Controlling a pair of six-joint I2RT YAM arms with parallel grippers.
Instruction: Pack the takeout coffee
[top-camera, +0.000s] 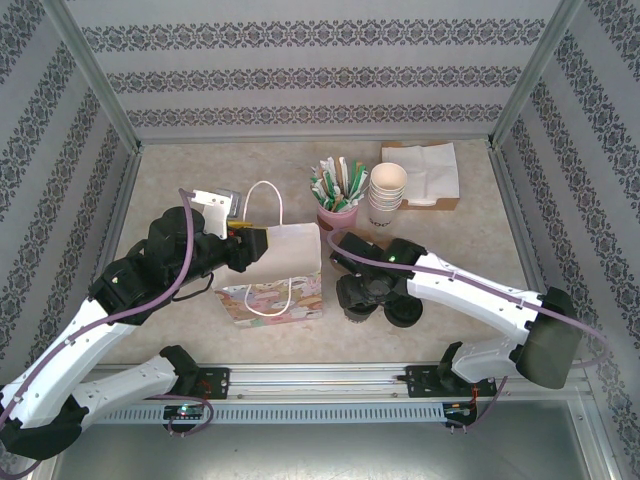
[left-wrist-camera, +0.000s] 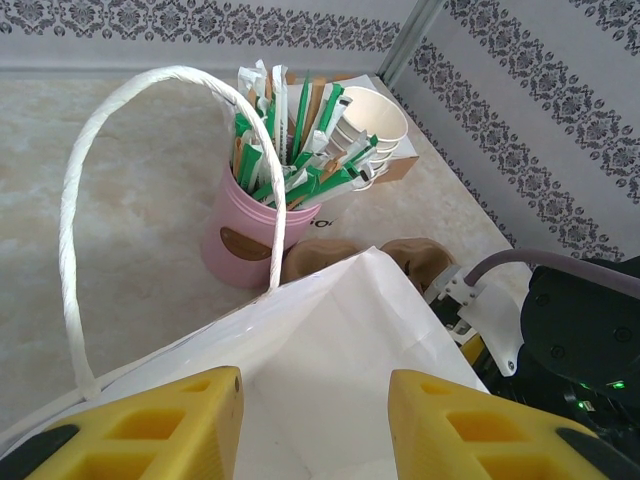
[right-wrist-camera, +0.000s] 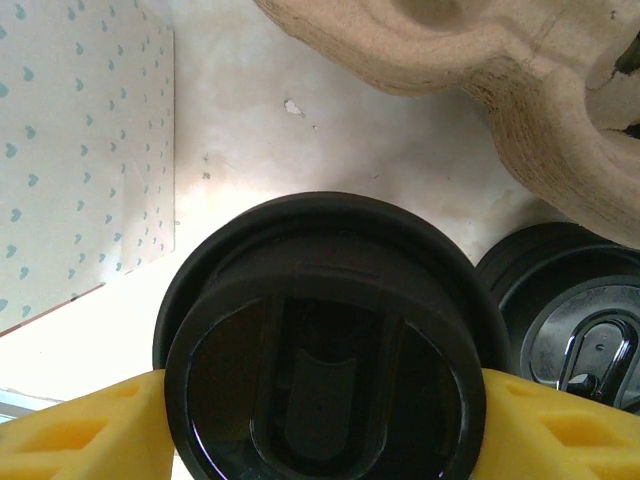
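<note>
if you start with the top external view, i count one bag with two white handle loops, one pink cup stuffed with green and white sticks (too many to count), one stack of cream cups, one pile of napkins and one spare lid on the table. left gripper is at the bag's left end. right gripper hangs just right of the bag and hides whatever's under it.

left wrist view: two yellow fingers, cut off at the bottom, with the bag's white paper between them, but they're parted and holding nothing. one handle loop arches up, and two humps of a pulp carrier peek over the bag's edge.

right wrist view: the coffee stands on the table just right of the bag, near the carrier. the spare lid is just beside it, cut off by the frame. its own black lid covers the cup from this angle. a yellow finger sits tight against each side, but i can't tell whether they're actually squeezing.
</note>
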